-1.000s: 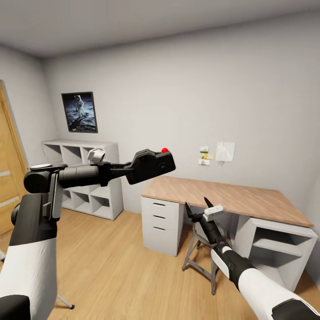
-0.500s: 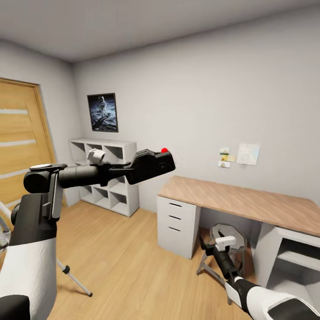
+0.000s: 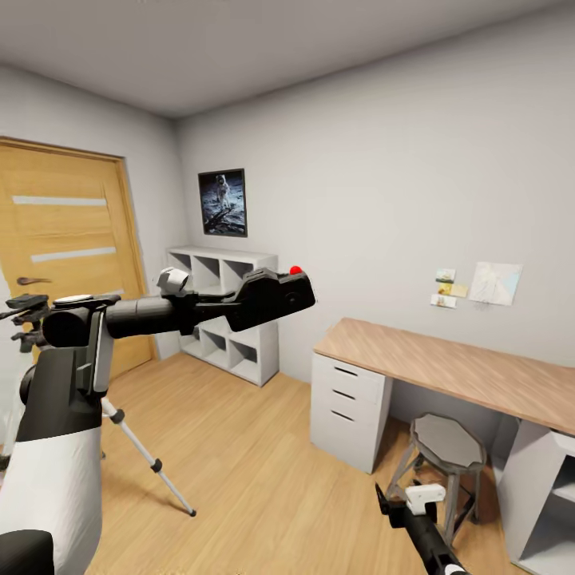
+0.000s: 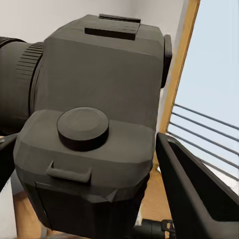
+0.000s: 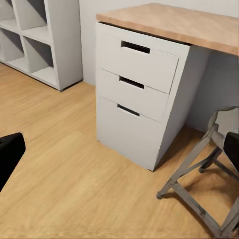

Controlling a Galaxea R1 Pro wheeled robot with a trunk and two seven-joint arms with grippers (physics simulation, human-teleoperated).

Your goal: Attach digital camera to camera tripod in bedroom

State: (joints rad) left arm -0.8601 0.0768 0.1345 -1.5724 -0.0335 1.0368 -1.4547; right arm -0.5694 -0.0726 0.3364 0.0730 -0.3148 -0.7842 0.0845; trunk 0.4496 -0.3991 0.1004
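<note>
Left gripper [image 3: 239, 303] clasps the digital camera [image 3: 271, 297] at chest height; the camera tripod [image 3: 132, 435] stands below-left. Cube shelf [image 3: 231, 315] compartments look empty. Desk drawers [image 3: 350, 399] are closed. Right gripper [image 3: 390, 505] spread, empty.

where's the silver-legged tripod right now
In the head view, the silver-legged camera tripod stands on the wood floor at the left, before the wooden door, partly behind the left arm.

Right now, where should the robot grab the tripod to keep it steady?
Probably the bare silver leg of the tripod, above its black joint: thin and straight, so fingers close round it. Come from the open floor side with the free right gripper; the left gripper holds the camera.
</note>
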